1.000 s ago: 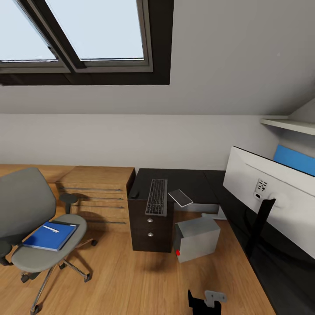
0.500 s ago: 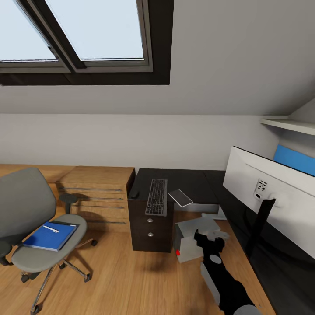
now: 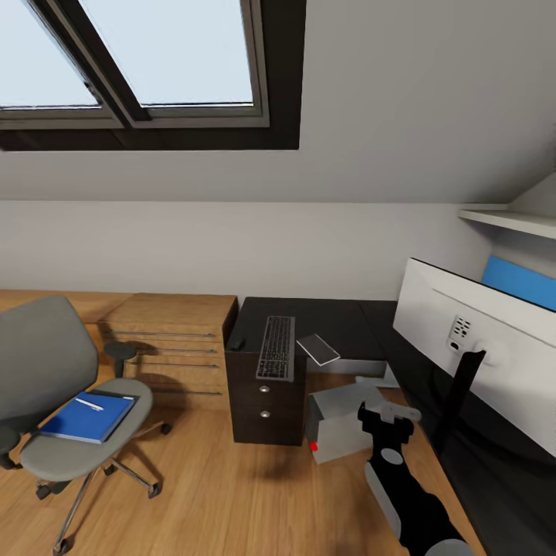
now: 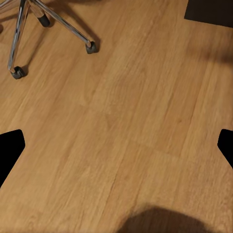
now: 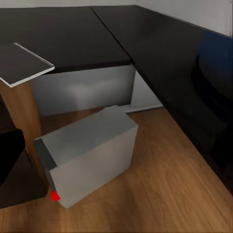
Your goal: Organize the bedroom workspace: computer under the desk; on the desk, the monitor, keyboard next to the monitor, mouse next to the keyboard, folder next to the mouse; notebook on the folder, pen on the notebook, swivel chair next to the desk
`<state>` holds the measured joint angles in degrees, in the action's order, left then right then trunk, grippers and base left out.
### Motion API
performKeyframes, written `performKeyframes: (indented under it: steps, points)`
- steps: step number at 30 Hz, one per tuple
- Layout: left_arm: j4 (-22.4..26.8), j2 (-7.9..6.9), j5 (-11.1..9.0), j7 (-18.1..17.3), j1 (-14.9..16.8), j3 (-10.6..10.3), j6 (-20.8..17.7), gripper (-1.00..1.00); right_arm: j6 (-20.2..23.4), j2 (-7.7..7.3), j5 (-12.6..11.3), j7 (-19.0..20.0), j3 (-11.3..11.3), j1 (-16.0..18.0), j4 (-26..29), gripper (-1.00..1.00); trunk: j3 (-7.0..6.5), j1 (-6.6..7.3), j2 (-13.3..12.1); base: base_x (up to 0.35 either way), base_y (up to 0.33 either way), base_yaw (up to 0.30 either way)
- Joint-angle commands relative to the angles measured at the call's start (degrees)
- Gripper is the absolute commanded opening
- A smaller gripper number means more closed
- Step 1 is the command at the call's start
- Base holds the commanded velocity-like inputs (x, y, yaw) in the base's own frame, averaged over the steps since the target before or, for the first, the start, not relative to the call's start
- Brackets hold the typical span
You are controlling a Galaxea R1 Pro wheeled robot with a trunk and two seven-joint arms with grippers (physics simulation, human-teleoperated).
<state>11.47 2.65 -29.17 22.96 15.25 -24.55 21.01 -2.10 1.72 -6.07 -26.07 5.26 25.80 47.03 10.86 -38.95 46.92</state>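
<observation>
Our right gripper [image 3: 390,421] hangs low at the near right, over the grey computer [image 3: 346,421] on the wood floor [image 3: 216,494] beside the black desk [image 3: 340,324] — we cannot tell how its fingers stand. Our left gripper's fingers [image 4: 10,150] sit wide apart above bare floor.

The monitor [image 3: 483,351] stands on the desk at right. Farther left lie the keyboard [image 3: 277,347], a dark mouse [image 3: 236,341] just left of it, and the notebook [image 3: 318,349] to its right. The blue folder [image 3: 87,417] rests on the swivel chair [image 3: 54,401] at far left — a pen [image 3: 90,404] on top.
</observation>
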Motion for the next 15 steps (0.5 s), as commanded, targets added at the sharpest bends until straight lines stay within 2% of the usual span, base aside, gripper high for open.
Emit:
performKeyframes:
  steps: [1, 5, 15]
  points:
    - [-0.01, -0.01, -0.36, 0.33, 0.05, -0.50, 0.17, 1.00, -0.74, -0.20, -0.60, -0.36, 0.22, 0.05, -0.04, 1.00, 0.07, -0.01, 0.06, 0.000, 0.000, -0.106]
    - [-0.04, -0.01, -0.36, 0.33, 0.05, -0.50, 0.17, 1.00, -2.31, -2.04, -0.84, -0.33, 0.24, 0.04, -0.17, 1.00, 0.01, -0.01, 0.06, 0.000, 0.000, -0.190]
    - [-0.04, -0.01, -0.36, 0.33, 0.05, -0.56, 0.17, 1.00, -2.69, -3.28, -0.87, -0.31, 0.16, 0.04, -0.18, 1.00, -0.20, -0.01, 0.06, 0.000, 0.000, -0.244]
